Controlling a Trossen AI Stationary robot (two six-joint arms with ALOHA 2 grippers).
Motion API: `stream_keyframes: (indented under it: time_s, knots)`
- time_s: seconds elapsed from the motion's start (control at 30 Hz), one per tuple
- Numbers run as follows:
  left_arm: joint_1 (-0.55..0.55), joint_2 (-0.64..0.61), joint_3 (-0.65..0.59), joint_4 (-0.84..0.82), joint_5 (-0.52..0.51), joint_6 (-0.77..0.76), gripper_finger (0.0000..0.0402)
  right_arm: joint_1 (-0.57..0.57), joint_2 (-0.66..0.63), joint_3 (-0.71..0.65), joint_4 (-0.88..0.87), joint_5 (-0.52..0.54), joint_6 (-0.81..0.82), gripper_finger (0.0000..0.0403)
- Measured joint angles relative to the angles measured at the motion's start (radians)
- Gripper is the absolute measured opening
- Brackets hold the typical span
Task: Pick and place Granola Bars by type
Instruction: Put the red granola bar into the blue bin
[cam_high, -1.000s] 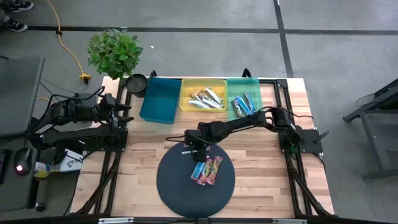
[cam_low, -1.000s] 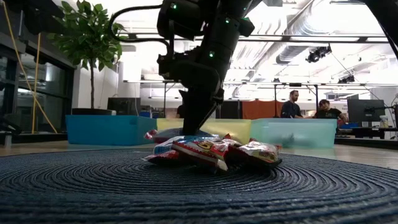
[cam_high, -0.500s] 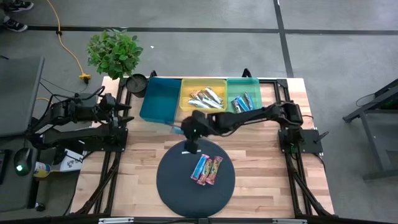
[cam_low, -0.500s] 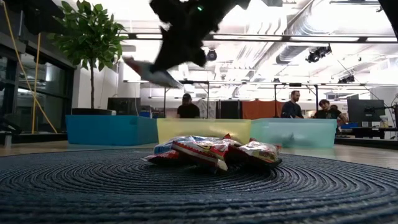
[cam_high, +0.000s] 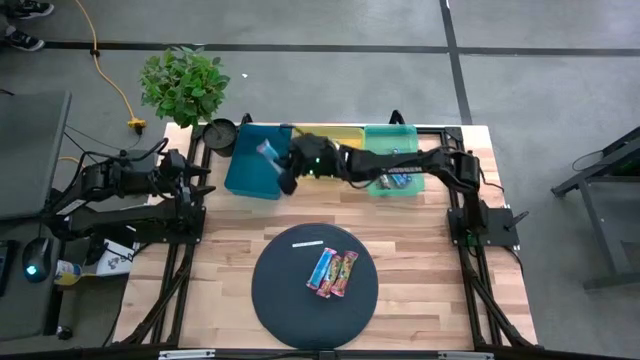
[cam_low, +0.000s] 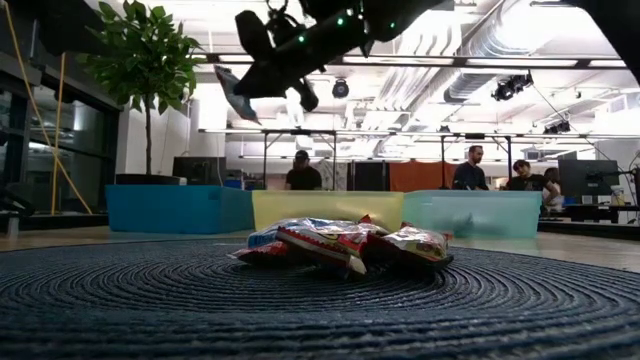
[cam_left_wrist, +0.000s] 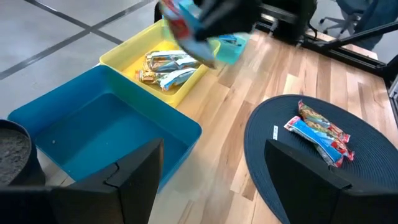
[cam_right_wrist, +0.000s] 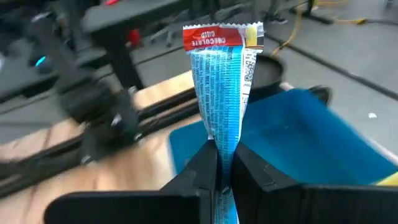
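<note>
Granola bar (cam_right_wrist: 219, 99) in blue wrapper with red end hanging over blue bin (cam_high: 255, 165), right gripper (cam_right_wrist: 219, 180) pinching it by one end, fingers clamped together on wrapper. Judging light, thin, crinkly, slippery foil; end-seam hold looking adequate, mid-body hold likely steadier. Left gripper (cam_left_wrist: 211, 180) waiting beside table edge, fingers spread apart. Remaining bars (cam_high: 332, 272) lying on dark round mat (cam_high: 290, 300).

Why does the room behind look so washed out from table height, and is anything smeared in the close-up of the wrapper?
Low view: bright ceiling lights wash out the background, so the right tool shows almost as a silhouette. Right wrist view: the held blue bar is sharp, while the left arm and table rails behind it are smeared. High view: the lighting is even, without strong shadows.
</note>
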Motion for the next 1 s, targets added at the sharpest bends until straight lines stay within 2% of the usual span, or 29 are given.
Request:
stream_keyframes:
  time_s: [0.13, 0.3, 0.43, 0.57, 0.73, 1.0]
  knots:
    - [0.000, 0.000, 0.000, 0.003, -0.003, 0.000, 0.0273, -0.039, 0.050, 0.049, 0.050, -0.024, 0.004, 0.0023]
    - [0.000, 0.000, 0.000, 0.007, -0.008, 0.000, 0.0273, -0.058, 0.211, 0.298, -0.018, -0.093, -0.005, 0.0024]
    - [0.000, 0.000, 0.000, 0.006, -0.002, 0.000, 0.0273, -0.062, 0.365, 0.566, -0.257, -0.129, -0.070, 0.0027]
    - [0.000, 0.000, 0.000, 0.005, 0.006, -0.006, 0.0273, -0.063, 0.471, 0.735, -0.463, -0.134, -0.107, 0.0028]
    - [0.000, 0.000, 0.000, 0.005, 0.011, -0.008, 0.0273, -0.075, 0.474, 0.634, -0.420, -0.204, -0.038, 0.0028]
    - [0.000, 0.000, 0.000, 0.004, 0.008, -0.008, 0.0273, -0.067, 0.480, 0.542, -0.345, -0.239, 0.003, 0.0028]
